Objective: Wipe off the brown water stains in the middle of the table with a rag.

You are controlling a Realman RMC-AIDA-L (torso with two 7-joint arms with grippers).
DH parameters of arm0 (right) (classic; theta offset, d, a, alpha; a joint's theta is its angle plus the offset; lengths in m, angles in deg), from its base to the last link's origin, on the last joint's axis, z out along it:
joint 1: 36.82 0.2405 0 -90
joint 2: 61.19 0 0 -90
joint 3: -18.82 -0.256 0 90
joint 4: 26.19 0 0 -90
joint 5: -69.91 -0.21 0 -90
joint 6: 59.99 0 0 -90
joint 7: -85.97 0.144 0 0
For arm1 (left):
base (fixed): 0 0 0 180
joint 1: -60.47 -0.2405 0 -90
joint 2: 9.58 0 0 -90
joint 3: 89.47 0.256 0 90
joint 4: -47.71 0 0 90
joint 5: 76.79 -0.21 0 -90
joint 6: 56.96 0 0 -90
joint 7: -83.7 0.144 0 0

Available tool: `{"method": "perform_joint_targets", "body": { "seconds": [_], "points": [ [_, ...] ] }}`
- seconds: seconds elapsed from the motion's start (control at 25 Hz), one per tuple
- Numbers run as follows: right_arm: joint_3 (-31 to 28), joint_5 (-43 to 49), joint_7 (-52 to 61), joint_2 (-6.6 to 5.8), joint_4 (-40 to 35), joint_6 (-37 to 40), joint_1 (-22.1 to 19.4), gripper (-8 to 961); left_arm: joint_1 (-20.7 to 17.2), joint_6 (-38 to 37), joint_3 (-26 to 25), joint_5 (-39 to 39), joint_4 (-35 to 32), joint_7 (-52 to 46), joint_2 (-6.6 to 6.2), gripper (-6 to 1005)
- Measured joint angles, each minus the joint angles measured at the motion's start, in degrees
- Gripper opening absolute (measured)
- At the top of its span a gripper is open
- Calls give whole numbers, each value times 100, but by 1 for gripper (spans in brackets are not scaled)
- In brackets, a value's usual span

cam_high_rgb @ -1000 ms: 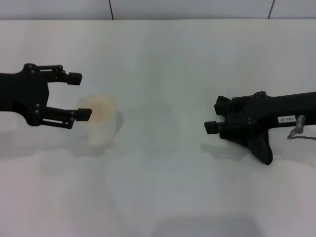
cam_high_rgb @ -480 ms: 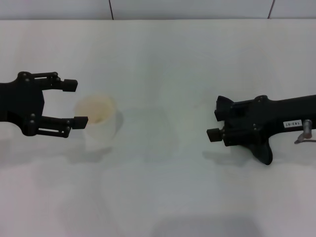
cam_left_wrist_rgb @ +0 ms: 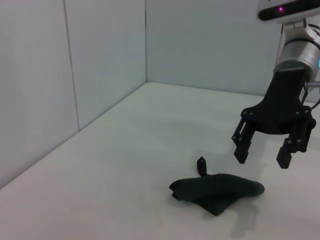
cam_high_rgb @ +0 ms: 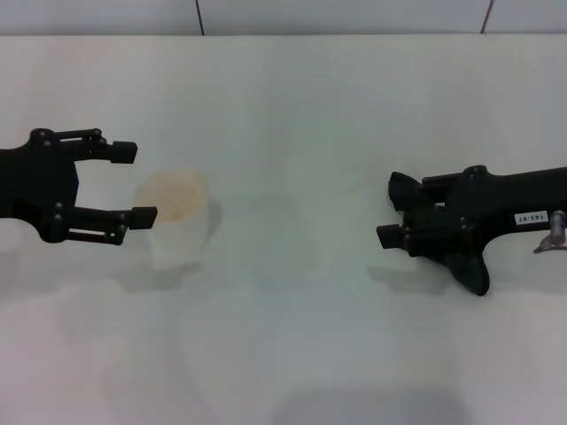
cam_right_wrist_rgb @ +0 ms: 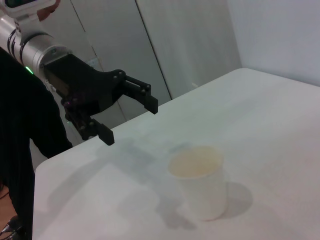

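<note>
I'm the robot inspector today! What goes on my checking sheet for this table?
Surface: white table; no brown blotch clearly visible on it.
Job's things: black rag, lying crumpled on the table.
Clutter: white cup, pale tan inside, standing upright.
Grippers: left pincer open beside the cup; right pincer open, hovering above the rag.
Cables: thin grey cable by the right arm.
Surroundings: plain grey wall panels.
</note>
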Motion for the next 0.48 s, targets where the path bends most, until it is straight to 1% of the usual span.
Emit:
{"method": "perform_joint_targets", "body": {
  "seconds": [0.48],
  "points": [
    [0, -18, 30, -4, 12, 85, -6, 635, -3, 11, -7, 0, 16, 2, 6, 880]
  ]
}}
